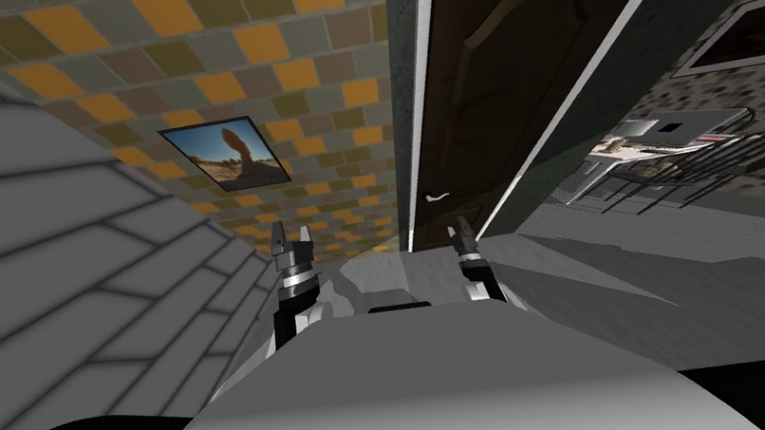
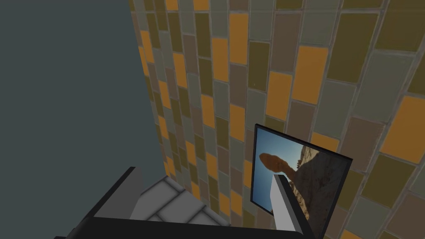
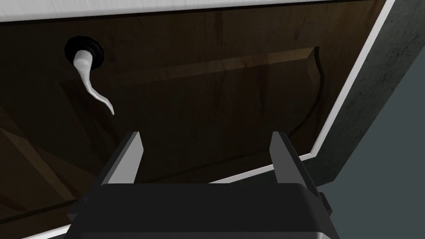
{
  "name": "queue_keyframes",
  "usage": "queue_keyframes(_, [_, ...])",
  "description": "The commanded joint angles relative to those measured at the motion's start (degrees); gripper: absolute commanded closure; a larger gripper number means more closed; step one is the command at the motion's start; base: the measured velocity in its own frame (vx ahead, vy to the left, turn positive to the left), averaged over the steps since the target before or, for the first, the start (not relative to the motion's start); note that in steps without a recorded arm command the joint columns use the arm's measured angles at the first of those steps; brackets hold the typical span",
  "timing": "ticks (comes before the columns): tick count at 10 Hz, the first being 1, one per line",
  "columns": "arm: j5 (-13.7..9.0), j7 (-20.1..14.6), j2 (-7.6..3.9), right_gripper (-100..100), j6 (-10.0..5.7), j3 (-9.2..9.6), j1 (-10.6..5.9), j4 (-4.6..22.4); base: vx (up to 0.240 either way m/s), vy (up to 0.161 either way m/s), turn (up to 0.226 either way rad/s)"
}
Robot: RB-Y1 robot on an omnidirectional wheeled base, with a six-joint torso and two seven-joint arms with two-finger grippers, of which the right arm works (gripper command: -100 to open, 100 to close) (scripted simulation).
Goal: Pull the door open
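From the head, we see a dark brown wooden door (image 1: 527, 50) with an arched raised panel in a white frame (image 1: 421, 76), just right of centre. Its thin curved pale handle (image 1: 436, 196) is at the door's left edge, with the right gripper (image 1: 461, 231) near it. The left gripper (image 1: 291, 241) is well apart, before a tiled wall (image 1: 154, 61). From the left wrist, its fingers stand apart, empty. From the right wrist, the fingers are spread, holding nothing, and the handle is beside them, not touching.
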Motion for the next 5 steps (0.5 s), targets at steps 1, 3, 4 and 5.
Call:
queue_keyframes(1, [0.0, 0.0, -0.49, -100, -0.31, -0.26, -0.98, 2.7, 0.104, -0.04, 0.055])
queue_keyframes(3, [0.0, 0.0, -0.81, -100, -0.5, -0.42, -1.49, 4.3, 0.051, -0.035, 0.032])
queue_keyframes(4, [0.0, 0.0, -1.13, -100, -0.7, -0.57, -1.99, 5.8, 0.069, -0.042, 0.069])
queue_keyframes(5, [0.0, 0.0, -1.13, -100, -0.7, -0.57, -1.99, 5.8, 0.053, -0.036, 0.022])
